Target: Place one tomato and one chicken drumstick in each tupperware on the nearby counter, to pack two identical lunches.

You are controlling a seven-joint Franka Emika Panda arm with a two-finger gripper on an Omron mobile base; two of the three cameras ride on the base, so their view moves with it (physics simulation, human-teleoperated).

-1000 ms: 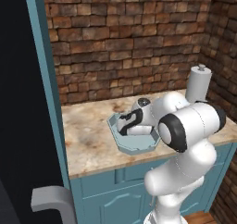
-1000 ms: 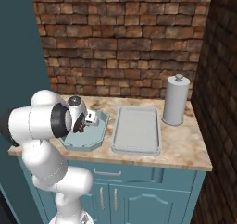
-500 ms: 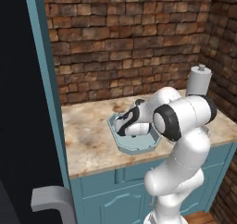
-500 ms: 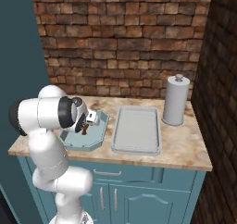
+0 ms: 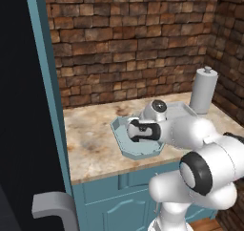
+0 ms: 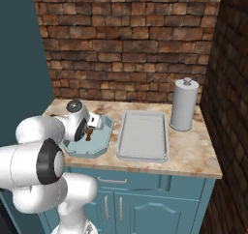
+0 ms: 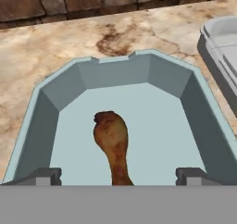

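The claw (image 7: pixel 119 174) stands released over the chicken drumstick (image 7: pixel 112 144) lying in the tupperware (image 7: pixel 120 70). The drumstick looks light, stiff and greasy; its thick end offers the surest hold.

White arm folds fwd & low from base, elbow bent, wrist angled down. Tool (image 7: pixel 118 174) wide open, both dark fingertips (image 7: pixel 44 176) well apart, nothing clamped betw. them.
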